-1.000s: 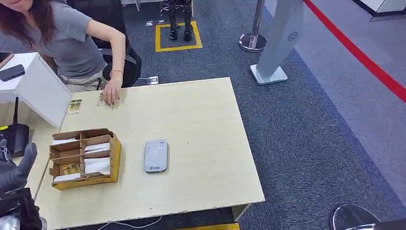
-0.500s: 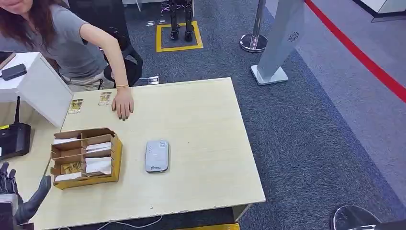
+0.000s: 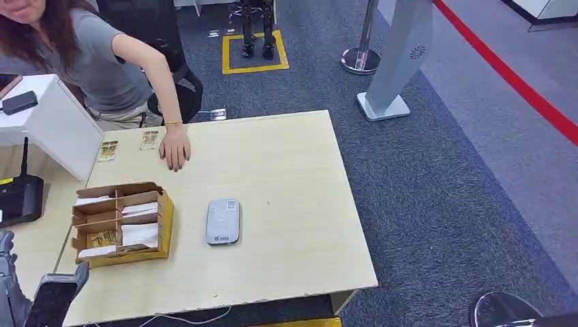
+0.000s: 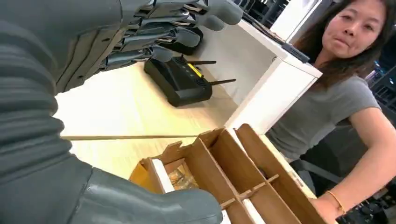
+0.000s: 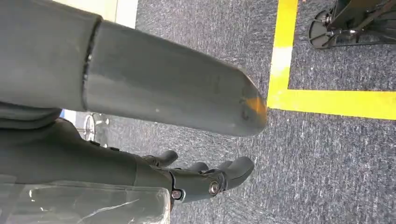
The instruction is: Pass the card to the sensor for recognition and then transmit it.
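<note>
Tabletop (image 3: 286,170), frame centre: sensor (image 3: 223,221) beside card box (image 3: 121,225). Left hand (image 3: 27,296) and right hand (image 5: 205,179) empty, fingers apart. Risk: the person's hand (image 3: 174,148) obstructing the reach.

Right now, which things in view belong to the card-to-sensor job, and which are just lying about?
Job:
cardboard divider box holding cards
grey card sensor
left hand, holding nothing

Lying about:
black router
two loose cards by the person's hand
stanchion base

No text on anything here is legible.
</note>
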Controlling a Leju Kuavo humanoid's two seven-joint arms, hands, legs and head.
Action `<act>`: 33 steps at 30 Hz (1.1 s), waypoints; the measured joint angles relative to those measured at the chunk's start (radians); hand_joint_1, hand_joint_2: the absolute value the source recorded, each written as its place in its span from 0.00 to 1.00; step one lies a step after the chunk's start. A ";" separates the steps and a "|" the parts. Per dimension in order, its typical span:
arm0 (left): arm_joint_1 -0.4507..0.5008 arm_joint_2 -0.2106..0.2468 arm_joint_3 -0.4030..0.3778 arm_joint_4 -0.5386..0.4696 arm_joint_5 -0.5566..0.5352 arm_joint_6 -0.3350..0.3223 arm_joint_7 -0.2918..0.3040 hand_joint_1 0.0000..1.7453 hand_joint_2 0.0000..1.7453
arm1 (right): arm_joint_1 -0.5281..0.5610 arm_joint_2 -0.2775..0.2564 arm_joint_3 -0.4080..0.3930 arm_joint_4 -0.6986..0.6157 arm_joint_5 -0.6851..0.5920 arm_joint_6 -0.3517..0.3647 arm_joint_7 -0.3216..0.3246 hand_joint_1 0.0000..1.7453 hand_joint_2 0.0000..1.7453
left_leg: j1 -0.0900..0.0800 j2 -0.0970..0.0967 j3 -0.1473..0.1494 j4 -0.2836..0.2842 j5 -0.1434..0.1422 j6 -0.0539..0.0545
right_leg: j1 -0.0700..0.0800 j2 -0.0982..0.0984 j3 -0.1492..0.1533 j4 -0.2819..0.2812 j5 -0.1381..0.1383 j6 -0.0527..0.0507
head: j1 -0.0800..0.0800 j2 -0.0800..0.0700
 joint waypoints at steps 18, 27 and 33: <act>-0.011 0.016 -0.098 0.006 -0.532 0.226 0.122 0.00 1.00 | -0.002 0.002 0.000 -0.001 0.014 -0.005 -0.006 0.00 0.00 | 0.000 0.000 0.000 0.000 0.000 0.000 | 0.000 0.000 0.000 0.000 0.000 0.000 | 0.000 0.000; -0.023 0.113 -0.302 0.089 -0.760 0.206 0.285 0.00 1.00 | -0.003 0.002 -0.004 -0.005 0.014 -0.008 -0.014 0.00 0.00 | 0.000 0.000 0.000 0.000 0.000 0.000 | 0.000 0.000 0.000 0.000 0.000 0.000 | 0.000 0.000; -0.023 0.123 -0.323 0.099 -0.761 0.206 0.285 0.00 1.00 | -0.003 0.002 -0.008 -0.006 0.014 -0.008 -0.013 0.00 0.00 | 0.000 0.000 0.000 0.000 0.000 0.000 | 0.000 0.000 0.000 0.000 0.000 0.000 | 0.000 0.000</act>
